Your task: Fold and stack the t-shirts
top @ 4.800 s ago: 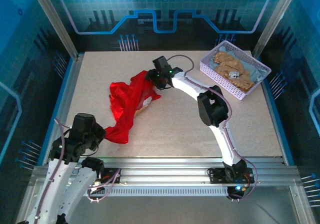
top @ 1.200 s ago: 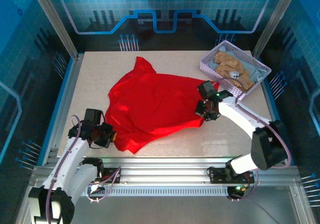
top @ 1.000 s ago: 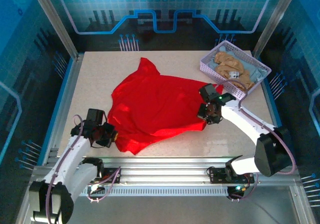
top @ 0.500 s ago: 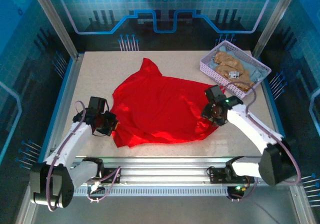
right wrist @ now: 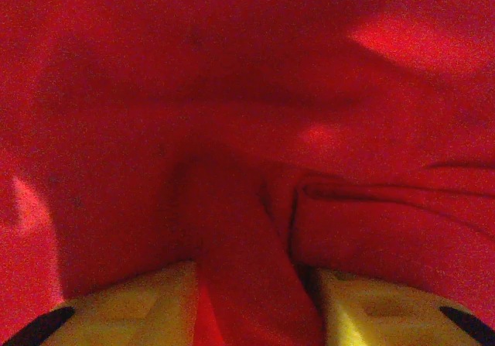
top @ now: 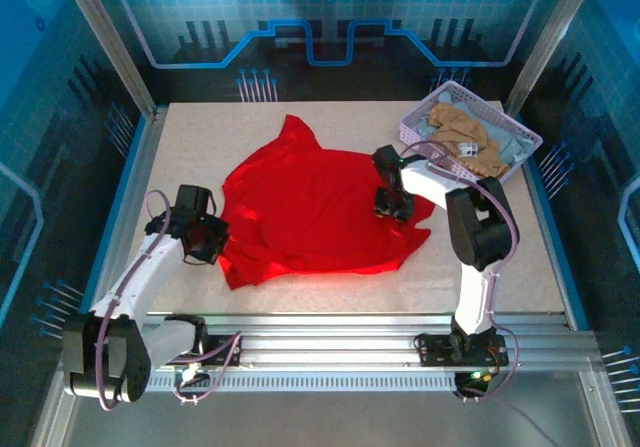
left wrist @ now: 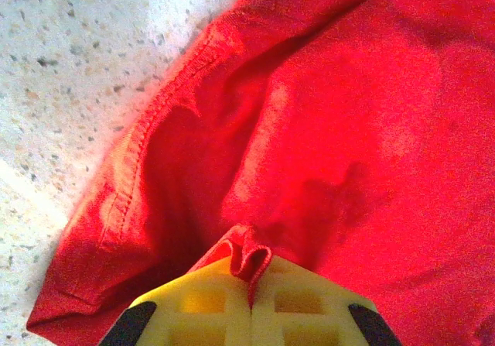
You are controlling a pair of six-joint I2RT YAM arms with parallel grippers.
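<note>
Red t-shirt (top: 310, 207) is lying spread out, mostly flat, across the middle of the table (top: 500, 267), with one pointed corner sticking out toward the far edge and its near hem running roughly along the near side. Left claw (top: 203, 239) is sitting at the shirt's left edge, near the near-left corner of the cloth. In the left wrist view, that claw (left wrist: 251, 272) is clamping fully closed on a small pinched-up fold of red fabric, with its yellow fingers (left wrist: 201, 299) pressing together and a stitched hem curving off to the left over the speckled tabletop. Right claw (top: 392, 205) is resting down on the shirt's right part, and its arm is reaching in from the right. In the right wrist view, that claw (right wrist: 251, 276) is showing its yellow fingers (right wrist: 147, 299) standing partway apart, with a thick ridge of red cloth running up between them; I cannot tell whether they are actually squeezing it or just straddling it. Lavender basket (top: 495, 110) is sitting at the far right corner of the table, apart from the red shirt, and it is holding a crumpled tan t-shirt (top: 460, 132) with a pale blue-grey t-shirt (top: 510, 147) tucked beside it on the right.
</note>
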